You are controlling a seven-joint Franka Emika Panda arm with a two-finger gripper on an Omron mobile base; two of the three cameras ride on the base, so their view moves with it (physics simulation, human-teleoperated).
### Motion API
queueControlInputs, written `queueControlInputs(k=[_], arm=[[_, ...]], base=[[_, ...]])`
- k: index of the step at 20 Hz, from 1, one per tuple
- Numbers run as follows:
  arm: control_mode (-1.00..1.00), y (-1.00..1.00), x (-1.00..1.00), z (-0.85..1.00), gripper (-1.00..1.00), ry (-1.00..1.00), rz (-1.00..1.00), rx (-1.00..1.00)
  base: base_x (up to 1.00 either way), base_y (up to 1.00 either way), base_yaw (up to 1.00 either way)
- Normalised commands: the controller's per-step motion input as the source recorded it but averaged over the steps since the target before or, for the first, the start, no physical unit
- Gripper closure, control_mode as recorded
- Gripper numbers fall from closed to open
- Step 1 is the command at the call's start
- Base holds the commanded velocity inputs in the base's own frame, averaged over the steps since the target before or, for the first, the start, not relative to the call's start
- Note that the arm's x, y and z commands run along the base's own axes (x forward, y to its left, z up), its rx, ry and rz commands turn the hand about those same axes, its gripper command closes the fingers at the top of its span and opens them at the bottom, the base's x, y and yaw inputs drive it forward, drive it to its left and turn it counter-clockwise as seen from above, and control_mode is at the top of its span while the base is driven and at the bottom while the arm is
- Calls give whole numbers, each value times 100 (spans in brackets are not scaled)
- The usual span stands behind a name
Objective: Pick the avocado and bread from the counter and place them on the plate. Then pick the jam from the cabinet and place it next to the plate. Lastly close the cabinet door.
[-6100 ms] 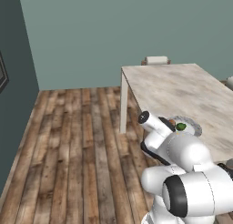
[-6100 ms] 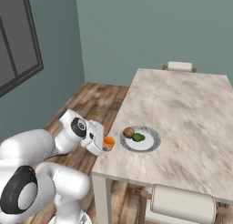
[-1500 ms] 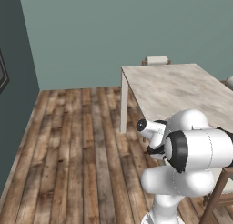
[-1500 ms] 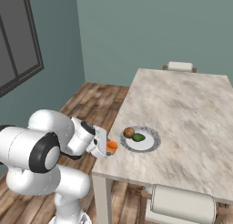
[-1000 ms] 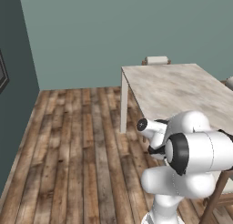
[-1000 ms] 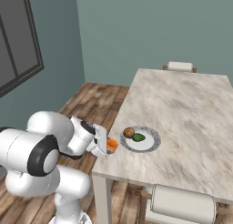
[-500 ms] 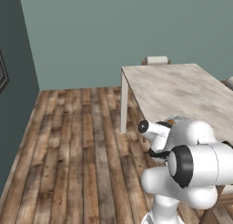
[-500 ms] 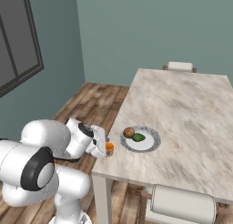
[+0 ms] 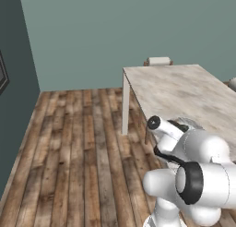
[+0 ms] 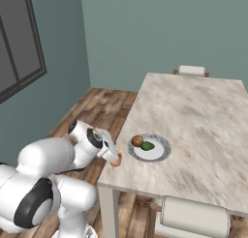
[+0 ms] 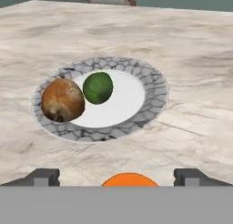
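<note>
The plate [image 11: 154, 89] is white with a grey marbled rim and lies on the pale marble counter [image 11: 195, 45]. The brown bread [image 11: 63, 100] and the dark green avocado [image 11: 98, 87] sit on it side by side. From the right base camera the plate [image 10: 166, 148], bread [image 10: 137, 141] and avocado [image 10: 147, 146] lie near the counter's [image 10: 193, 106] left front corner. The orange-red jam [image 11: 129, 180] stands on the counter just short of the plate. My gripper [image 11: 117, 176] is open, its fingertips apart on either side of the jam [image 10: 116, 161] without touching it. My gripper [image 10: 113, 156] reaches in over the counter's left edge.
A chair [image 10: 191, 70] stands at the counter's far end and another chair [image 10: 193, 216] at its near edge. Wooden floor [image 9: 83, 143] spreads to the left of the counter [image 9: 184, 87]. A dark window [image 10: 19, 43] is in the left wall.
My arm's elbow and shoulder have swung round while the hand stayed by the jam. The jam has shifted a little towards the counter's near edge, the bread and avocado have not moved, and the jaws are still wide.
</note>
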Motion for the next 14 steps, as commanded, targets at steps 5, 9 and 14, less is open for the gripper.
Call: queueControlInputs(k=[5, 9, 14], arm=[[-100, 0, -89, 0, -100, 0, 30, 7], [-100, 1, -90, 0, -100, -2, 33, 5], [-100, 5, -93, 0, -100, -5, 33, 3]], base=[[0, 0, 0], [0, 0, 0], [0, 0, 0]])
